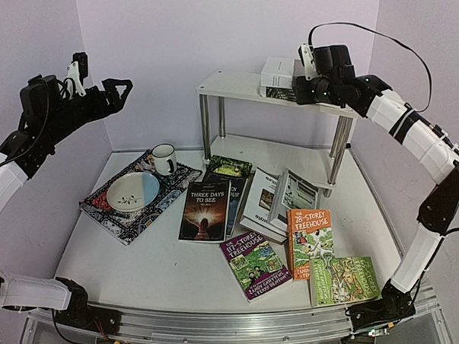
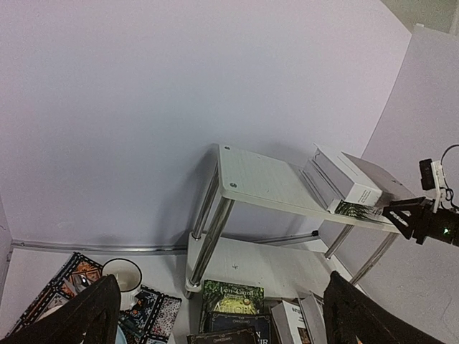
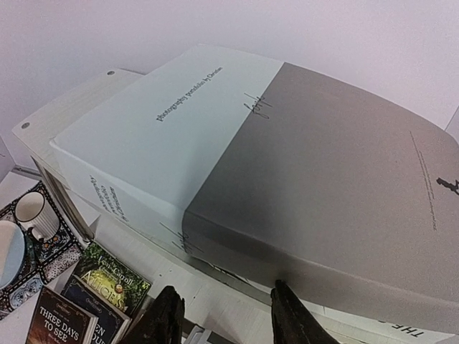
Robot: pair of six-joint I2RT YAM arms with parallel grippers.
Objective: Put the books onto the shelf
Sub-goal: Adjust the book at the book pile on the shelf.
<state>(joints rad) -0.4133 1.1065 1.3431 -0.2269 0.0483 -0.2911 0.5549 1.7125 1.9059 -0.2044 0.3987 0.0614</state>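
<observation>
The white shelf [image 1: 233,86] stands at the back, and a stack of books [image 1: 278,74] lies on its top board. My right gripper [image 1: 300,86] sits at the stack's near edge. In the right wrist view its fingers [image 3: 161,319] stand apart below the white and grey hardback [image 3: 287,165], with nothing between them. My left gripper [image 1: 122,94] hangs high at the left, wide open and empty. Several books lie on the table: a dark novel [image 1: 206,209], a purple paperback [image 1: 254,264], an orange one [image 1: 310,241], a green one [image 1: 343,280] and white hardbacks [image 1: 273,200].
A patterned mat [image 1: 102,212] with a bowl [image 1: 133,191] and a white mug [image 1: 164,158] lies left of the shelf. The shelf's lower board [image 1: 274,155] is partly overlapped by a green book [image 1: 229,167]. Purple walls close in the back and sides.
</observation>
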